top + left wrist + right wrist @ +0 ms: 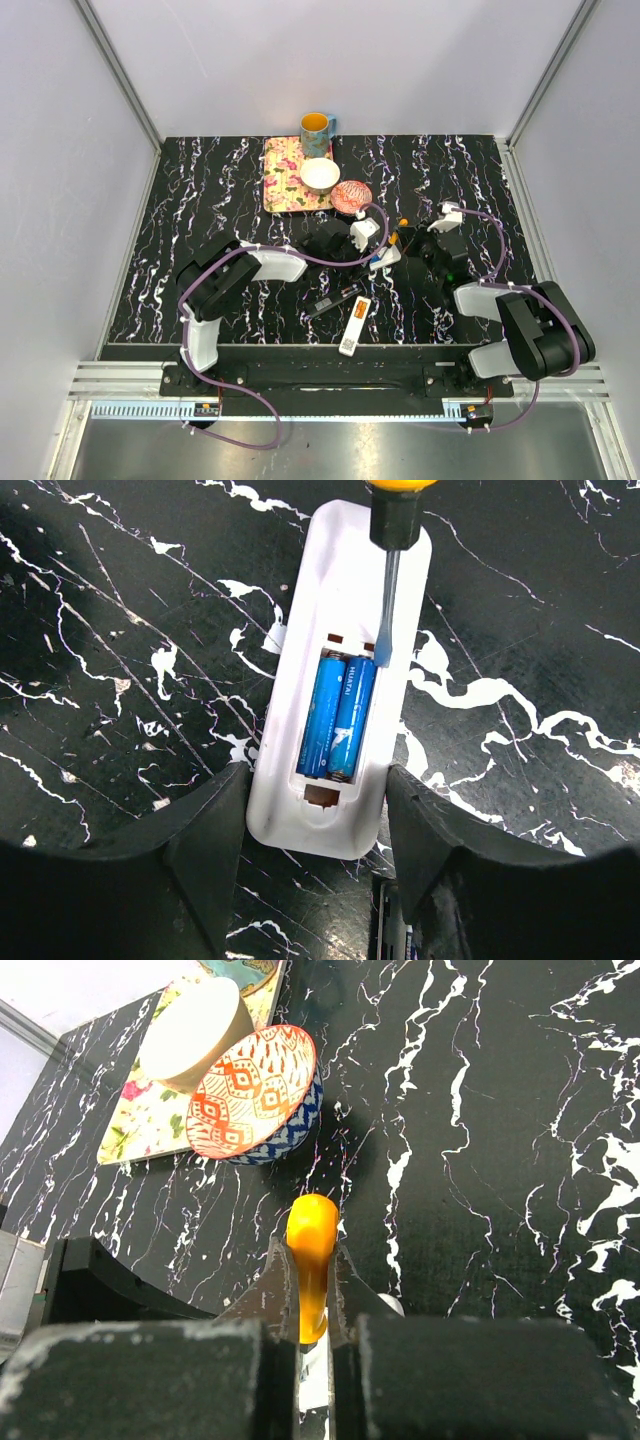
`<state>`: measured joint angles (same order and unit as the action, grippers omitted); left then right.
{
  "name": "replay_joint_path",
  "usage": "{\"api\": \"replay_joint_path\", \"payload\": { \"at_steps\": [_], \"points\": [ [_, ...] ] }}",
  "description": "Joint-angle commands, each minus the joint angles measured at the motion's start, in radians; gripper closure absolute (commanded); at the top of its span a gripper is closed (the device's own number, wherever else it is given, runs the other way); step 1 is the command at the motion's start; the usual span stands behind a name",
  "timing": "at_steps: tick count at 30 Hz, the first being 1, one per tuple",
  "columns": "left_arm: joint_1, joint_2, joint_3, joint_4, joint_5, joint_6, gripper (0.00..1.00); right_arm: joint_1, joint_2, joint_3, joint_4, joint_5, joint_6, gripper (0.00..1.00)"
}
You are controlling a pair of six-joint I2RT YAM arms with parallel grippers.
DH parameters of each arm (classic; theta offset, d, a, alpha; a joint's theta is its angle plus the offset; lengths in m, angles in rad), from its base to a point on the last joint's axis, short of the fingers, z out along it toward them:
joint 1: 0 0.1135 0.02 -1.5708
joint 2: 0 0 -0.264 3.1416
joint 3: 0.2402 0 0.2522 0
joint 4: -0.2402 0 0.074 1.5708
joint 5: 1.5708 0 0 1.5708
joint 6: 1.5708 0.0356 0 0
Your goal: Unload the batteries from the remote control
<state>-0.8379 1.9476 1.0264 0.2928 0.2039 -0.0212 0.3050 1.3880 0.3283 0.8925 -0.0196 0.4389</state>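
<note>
Maybe the screwdriver point(388, 600), clamped in my right gripper point(312, 1295), slips off the batteries point(340, 715) bc my left gripper point(315, 795), half-wide, pinches only the remote point(300, 670) at its end.

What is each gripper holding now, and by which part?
The right gripper holds the screwdriver by its orange handle. The left gripper clamps the remote by the sides of its near end.
</note>
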Motion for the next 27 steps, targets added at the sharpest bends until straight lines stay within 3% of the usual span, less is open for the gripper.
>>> {"api": "replay_joint_path", "payload": {
  "at_steps": [1, 15, 27],
  "points": [
    [-0.035, 0.036, -0.006, -0.112, 0.046, -0.025, 0.60, -0.001, 0.029, 0.031, -0.012, 0.006, -0.045, 1.00],
    [-0.035, 0.048, 0.004, -0.118, 0.051, -0.016, 0.61, -0.001, 0.062, 0.041, -0.007, 0.043, -0.058, 1.00],
    [-0.035, 0.060, 0.006, -0.119, 0.045, -0.009, 0.61, -0.001, 0.124, 0.045, 0.054, -0.025, -0.022, 1.00]
  ]
}}
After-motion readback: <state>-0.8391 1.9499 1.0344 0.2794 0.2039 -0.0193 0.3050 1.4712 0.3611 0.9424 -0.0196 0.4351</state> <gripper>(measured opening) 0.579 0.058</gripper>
